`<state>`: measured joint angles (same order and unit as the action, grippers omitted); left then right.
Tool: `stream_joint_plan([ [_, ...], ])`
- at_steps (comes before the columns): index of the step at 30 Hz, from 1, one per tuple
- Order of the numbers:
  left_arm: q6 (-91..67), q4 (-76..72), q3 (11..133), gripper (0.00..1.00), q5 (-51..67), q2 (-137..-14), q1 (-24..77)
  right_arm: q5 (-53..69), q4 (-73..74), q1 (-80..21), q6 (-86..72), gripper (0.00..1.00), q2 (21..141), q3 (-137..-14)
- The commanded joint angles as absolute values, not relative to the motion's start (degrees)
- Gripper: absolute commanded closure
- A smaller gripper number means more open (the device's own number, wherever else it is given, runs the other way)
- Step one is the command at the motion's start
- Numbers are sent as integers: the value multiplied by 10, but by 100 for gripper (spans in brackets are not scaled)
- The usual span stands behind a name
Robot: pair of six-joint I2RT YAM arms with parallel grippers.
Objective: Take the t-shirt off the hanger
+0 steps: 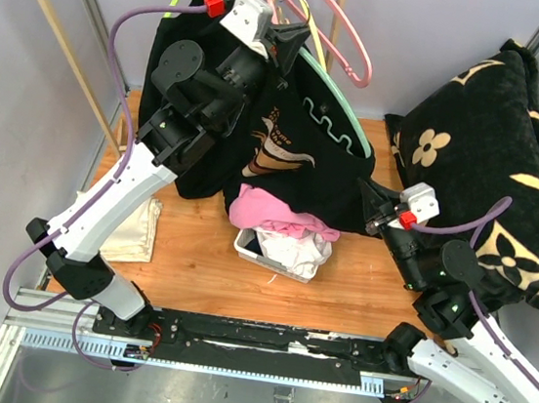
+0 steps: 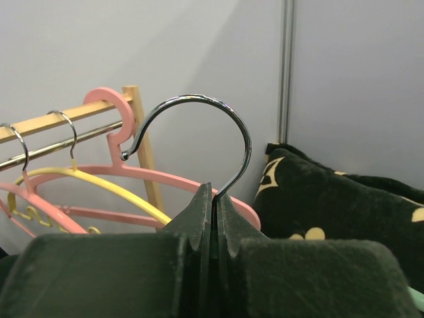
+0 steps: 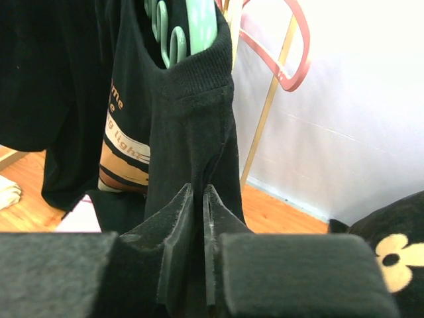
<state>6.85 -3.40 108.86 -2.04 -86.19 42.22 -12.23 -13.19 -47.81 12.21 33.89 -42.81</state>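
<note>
My left gripper (image 2: 212, 193) is clamped tight on the chrome hook (image 2: 246, 136) of the mint-green hanger (image 1: 350, 121), holding it above the worktop (image 1: 193, 261) beside the pink hangers (image 1: 351, 59). The black t-shirt (image 1: 289, 160) hangs on that green hanger. My right gripper (image 3: 197, 193), jaws nearly together, pinches its fabric just below the neckline.

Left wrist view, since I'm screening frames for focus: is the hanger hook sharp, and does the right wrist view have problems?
Left wrist: hanger hook sharp, bright glints on the chrome; left claw gripping it looks soft. Right wrist: t-shirt ribbing crisp above the right claw; wall nearly washed out.
</note>
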Motion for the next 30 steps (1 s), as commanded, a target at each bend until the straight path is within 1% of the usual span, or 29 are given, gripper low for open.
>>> stream_joint_plan([
  [1,53,-88,1103,99,-10,-838,418,-136,-167,-475,125,95,331,-433],
  [3,50,-87,1108,99,-17,-838,418,-140,-167,-475,120,98,325,-428],
  [5,48,-87,1119,99,-27,-842,418,-145,-167,-475,114,99,320,-418],
  [12,48,-79,1170,99,-64,-860,418,-165,-164,-475,86,99,291,-377],
  [20,39,-82,1166,100,-59,-861,418,-162,-164,-475,77,99,290,-371],
  [21,39,-83,1162,100,-54,-860,418,-161,-163,-475,77,98,291,-373],
  [22,38,-85,1155,99,-47,-857,418,-160,-162,-475,77,91,291,-375],
  [24,36,-92,1138,100,-36,-850,418,-159,-158,-475,79,74,290,-380],
  [26,37,-95,1121,99,-27,-846,418,-160,-152,-475,85,63,289,-389],
  [27,37,-97,1111,100,-22,-841,418,-161,-144,-475,91,59,287,-395],
  [30,46,-108,1065,99,-2,-826,418,-170,-123,-475,107,51,278,-414],
])
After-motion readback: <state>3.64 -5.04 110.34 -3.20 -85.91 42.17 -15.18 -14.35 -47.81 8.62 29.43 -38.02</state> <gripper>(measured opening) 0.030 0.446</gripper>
